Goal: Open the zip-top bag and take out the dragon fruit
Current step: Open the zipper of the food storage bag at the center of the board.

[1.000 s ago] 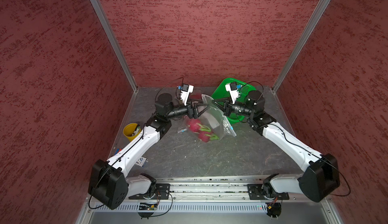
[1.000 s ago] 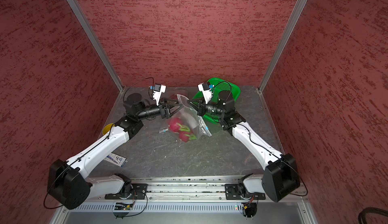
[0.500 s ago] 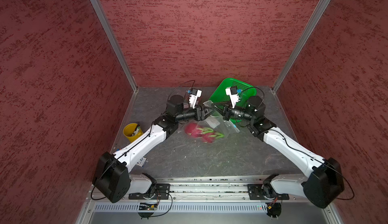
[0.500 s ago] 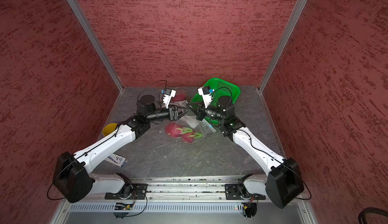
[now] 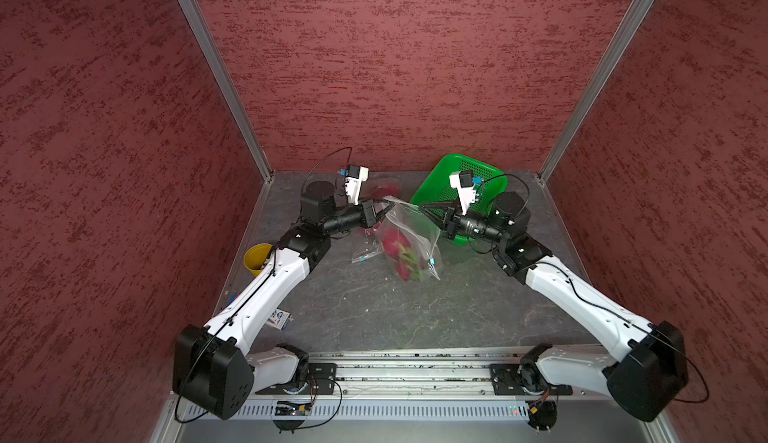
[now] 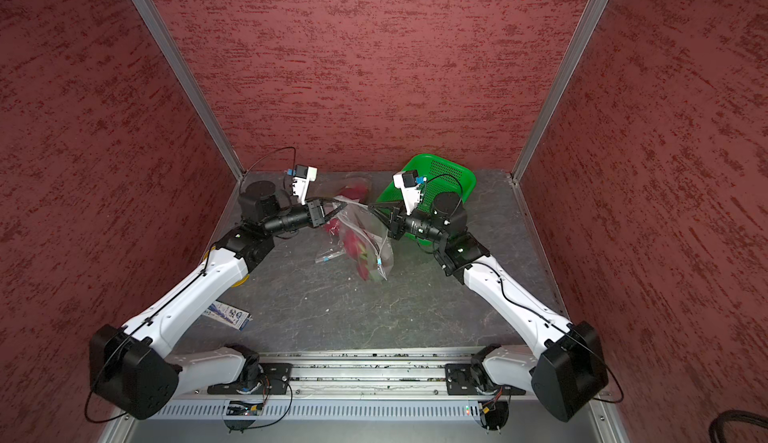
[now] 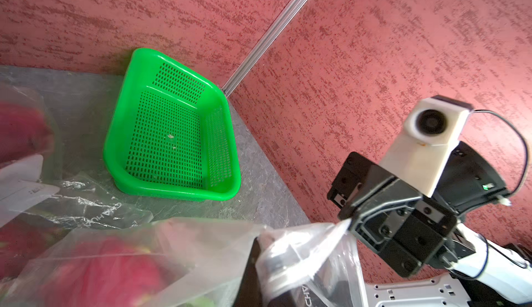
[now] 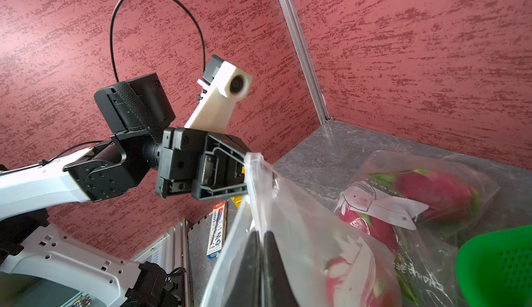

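Pinching top edge of bag (image 5: 415, 229) with left gripper (image 5: 385, 208) and right gripper (image 5: 424, 208), both clamped; pull apart slow and level, keep dragon fruit (image 5: 392, 243) from spilling

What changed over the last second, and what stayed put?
The left hand closed on the upper edge of the clear zip-top plastic bag holding magenta dragon fruit. The right hand kept its grip on the bag. The green perforated basket and yellow cup stayed put.
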You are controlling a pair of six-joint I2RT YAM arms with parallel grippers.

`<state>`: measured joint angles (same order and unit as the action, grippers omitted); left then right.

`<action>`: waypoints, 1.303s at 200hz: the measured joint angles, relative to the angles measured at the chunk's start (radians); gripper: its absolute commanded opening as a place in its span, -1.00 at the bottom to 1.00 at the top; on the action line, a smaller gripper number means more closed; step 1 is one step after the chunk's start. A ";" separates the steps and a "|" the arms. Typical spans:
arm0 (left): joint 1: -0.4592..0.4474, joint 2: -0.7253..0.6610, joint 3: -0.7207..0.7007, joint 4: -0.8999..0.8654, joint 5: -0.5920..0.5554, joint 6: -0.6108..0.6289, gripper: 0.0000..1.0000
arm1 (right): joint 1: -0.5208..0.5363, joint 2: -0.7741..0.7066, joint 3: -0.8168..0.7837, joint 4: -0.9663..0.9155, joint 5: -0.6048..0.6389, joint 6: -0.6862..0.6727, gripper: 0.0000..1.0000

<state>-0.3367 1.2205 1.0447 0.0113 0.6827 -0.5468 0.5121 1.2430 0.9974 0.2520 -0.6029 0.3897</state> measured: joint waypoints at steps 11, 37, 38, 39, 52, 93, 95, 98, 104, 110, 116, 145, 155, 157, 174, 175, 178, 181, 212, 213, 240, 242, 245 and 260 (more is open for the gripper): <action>0.024 -0.023 0.000 -0.006 0.008 0.002 -1.00 | 0.002 0.002 0.000 0.013 0.006 0.016 -1.00; 0.073 -0.040 0.011 -0.012 0.003 0.005 -1.00 | -0.003 0.002 -0.002 0.028 0.048 0.054 -1.00; 0.074 -0.040 0.012 -0.012 0.003 0.005 -1.00 | -0.003 0.002 -0.002 0.030 0.050 0.056 -1.00; 0.075 -0.040 0.014 -0.013 0.004 0.005 -1.00 | -0.003 0.002 -0.003 0.031 0.051 0.057 -1.00; 0.077 -0.023 0.037 -0.015 0.015 0.005 -0.93 | -0.005 0.002 -0.013 0.038 0.079 0.074 -1.00; 0.050 0.140 0.192 -0.030 0.097 0.006 -0.96 | -0.005 0.002 -0.070 0.031 0.146 0.092 -1.00; 0.047 0.150 0.197 -0.030 0.102 0.006 -0.96 | -0.005 0.002 -0.072 0.029 0.148 0.092 -1.00; 0.042 0.164 0.205 -0.032 0.106 0.007 -0.96 | -0.005 0.002 -0.072 0.024 0.149 0.090 -1.00; 0.029 0.192 0.221 -0.039 0.115 0.012 -0.96 | -0.005 0.001 -0.072 0.014 0.153 0.085 -1.00; 0.017 0.215 0.233 -0.045 0.125 0.016 -0.96 | -0.005 -0.001 -0.072 0.003 0.158 0.076 -1.00; 0.002 0.240 0.245 -0.055 0.132 0.022 -0.96 | -0.005 -0.004 -0.071 -0.010 0.162 0.069 -0.94; -0.047 0.327 0.282 -0.098 0.159 0.036 -0.91 | -0.006 -0.034 -0.056 -0.069 0.171 0.024 -0.21; -0.051 0.340 0.288 -0.105 0.166 0.037 -0.90 | -0.007 -0.047 -0.051 -0.077 0.171 0.000 -0.06; -0.051 0.342 0.288 -0.105 0.167 0.037 -0.90 | -0.007 -0.048 -0.051 -0.078 0.171 0.000 -0.03; -0.051 0.349 0.296 -0.109 0.175 0.039 -0.90 | -0.008 -0.052 -0.040 -0.085 0.172 -0.024 0.15; -0.051 0.349 0.297 -0.109 0.176 0.039 -0.90 | -0.008 -0.052 -0.040 -0.085 0.172 -0.025 0.16; -0.050 0.349 0.298 -0.109 0.177 0.039 -0.90 | -0.008 -0.050 -0.040 -0.086 0.172 -0.029 0.18; -0.050 0.349 0.299 -0.109 0.178 0.039 -0.90 | -0.008 -0.049 -0.040 -0.087 0.175 -0.037 0.21; -0.050 0.348 0.310 -0.113 0.198 0.040 -0.90 | -0.008 0.009 -0.037 -0.117 0.206 -0.095 0.30; -0.050 0.348 0.310 -0.113 0.200 0.040 -0.90 | -0.008 0.011 -0.037 -0.118 0.206 -0.096 0.30; -0.050 0.346 0.310 -0.131 0.211 0.050 -0.89 | -0.008 0.090 -0.037 -0.130 0.199 -0.121 -0.50; -0.050 0.345 0.310 -0.132 0.211 0.051 -0.88 | -0.008 0.095 -0.037 -0.130 0.198 -0.116 -0.60; -0.050 0.344 0.310 -0.133 0.212 0.051 -0.87 | -0.008 0.101 -0.036 -0.131 0.196 -0.122 -0.75; -0.050 0.338 0.309 -0.141 0.214 0.051 -0.55 | -0.008 0.131 -0.033 -0.132 0.180 -0.116 -1.00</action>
<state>-0.3862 1.5585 1.3537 -0.1295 0.8967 -0.4953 0.5041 1.3743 0.9642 0.1204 -0.4225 0.2733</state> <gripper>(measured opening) 0.094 0.068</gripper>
